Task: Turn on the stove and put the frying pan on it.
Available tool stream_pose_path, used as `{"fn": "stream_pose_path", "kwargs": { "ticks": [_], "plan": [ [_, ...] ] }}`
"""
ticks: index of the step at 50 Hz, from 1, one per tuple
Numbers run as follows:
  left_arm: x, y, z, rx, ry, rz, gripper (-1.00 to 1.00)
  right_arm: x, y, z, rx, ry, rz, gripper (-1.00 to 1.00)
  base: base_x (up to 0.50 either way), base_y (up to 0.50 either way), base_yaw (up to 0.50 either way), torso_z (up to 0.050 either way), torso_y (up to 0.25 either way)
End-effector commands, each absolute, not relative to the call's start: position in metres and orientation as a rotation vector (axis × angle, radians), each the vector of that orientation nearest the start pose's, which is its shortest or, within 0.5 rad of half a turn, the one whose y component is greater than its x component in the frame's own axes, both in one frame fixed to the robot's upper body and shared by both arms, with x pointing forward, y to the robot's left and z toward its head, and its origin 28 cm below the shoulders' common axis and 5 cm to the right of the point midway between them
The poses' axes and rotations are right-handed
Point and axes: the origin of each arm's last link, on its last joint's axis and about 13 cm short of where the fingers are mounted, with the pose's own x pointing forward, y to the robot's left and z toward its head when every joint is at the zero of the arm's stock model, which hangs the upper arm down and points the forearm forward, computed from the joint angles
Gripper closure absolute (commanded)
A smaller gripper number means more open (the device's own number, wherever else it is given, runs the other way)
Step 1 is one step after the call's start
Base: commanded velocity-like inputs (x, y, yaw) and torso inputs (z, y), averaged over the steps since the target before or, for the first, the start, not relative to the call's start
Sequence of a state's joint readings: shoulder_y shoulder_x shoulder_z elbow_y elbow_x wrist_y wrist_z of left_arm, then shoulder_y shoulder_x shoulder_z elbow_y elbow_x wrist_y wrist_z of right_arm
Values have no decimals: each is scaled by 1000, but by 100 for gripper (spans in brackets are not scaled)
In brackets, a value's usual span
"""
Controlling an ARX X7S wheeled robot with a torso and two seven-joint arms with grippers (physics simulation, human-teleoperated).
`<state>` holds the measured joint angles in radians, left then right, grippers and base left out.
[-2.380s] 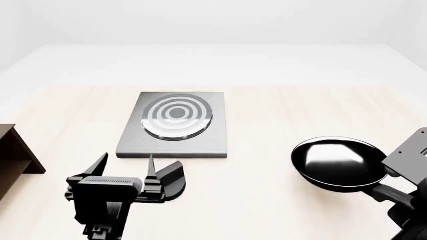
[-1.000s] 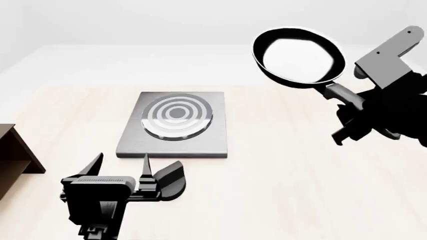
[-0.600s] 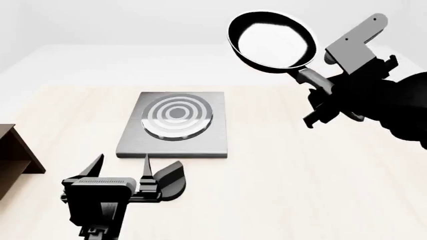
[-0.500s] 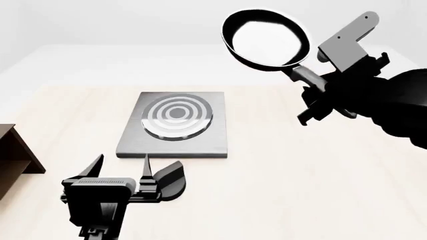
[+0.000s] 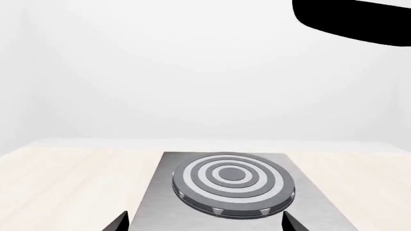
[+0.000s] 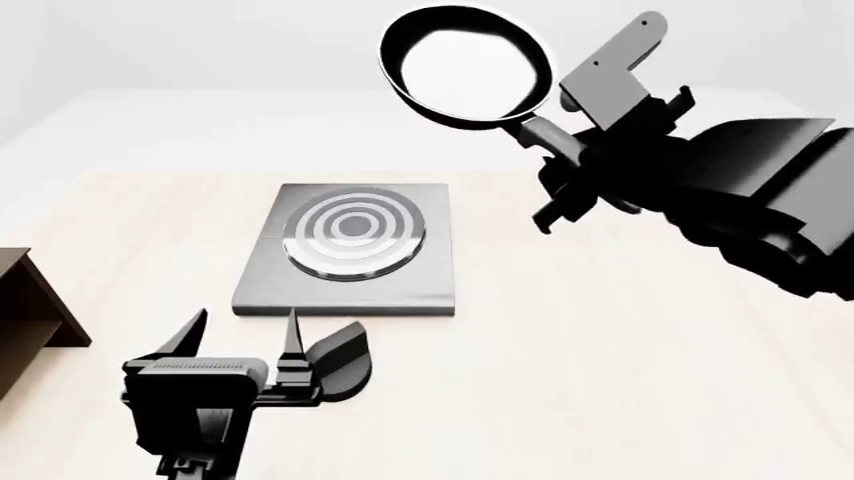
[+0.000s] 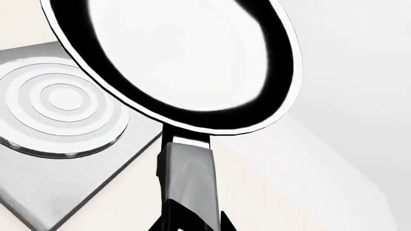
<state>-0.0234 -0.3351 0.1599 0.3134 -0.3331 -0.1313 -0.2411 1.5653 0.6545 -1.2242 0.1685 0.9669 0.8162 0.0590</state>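
Observation:
The stove (image 6: 350, 285) is a grey plate with a ringed burner (image 6: 354, 232) on the pale wooden table. Its black teardrop knob (image 6: 344, 358) lies at the plate's near edge. The black frying pan (image 6: 465, 63) hangs high in the air, beyond and to the right of the burner, tilted so its pale inside shows. My right gripper (image 6: 571, 170) is shut on its handle (image 7: 189, 178). My left gripper (image 6: 247, 338) stands open in front of the stove, just left of the knob, holding nothing. The left wrist view has both fingertips (image 5: 289, 222) astride the stove (image 5: 308, 202).
A dark brown wooden shelf (image 6: 27, 305) stands at the table's left edge. The right arm (image 6: 747, 200) reaches over the table's right half. The pan's dark underside (image 5: 359, 19) shows high in the left wrist view.
The right arm lifted the pan off the table, then carried it left toward the stove. The left gripper has barely moved and stays open.

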Motion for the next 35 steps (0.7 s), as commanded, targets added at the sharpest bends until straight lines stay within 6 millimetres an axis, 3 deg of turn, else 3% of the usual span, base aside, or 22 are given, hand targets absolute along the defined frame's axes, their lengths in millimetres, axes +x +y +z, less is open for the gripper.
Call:
{"fn": "stream_pose_path", "kwargs": {
  "ticks": [1,35],
  "plan": [
    [211,234,75,-28,-136,-17,-100,364,-131,296,-644,133,344,100,0,0,0,0,0],
    [210,235,78,-93,-154,-46,-100,381,-80,270,-650,94,449,100,0,0,0,0,2]
  ]
}}
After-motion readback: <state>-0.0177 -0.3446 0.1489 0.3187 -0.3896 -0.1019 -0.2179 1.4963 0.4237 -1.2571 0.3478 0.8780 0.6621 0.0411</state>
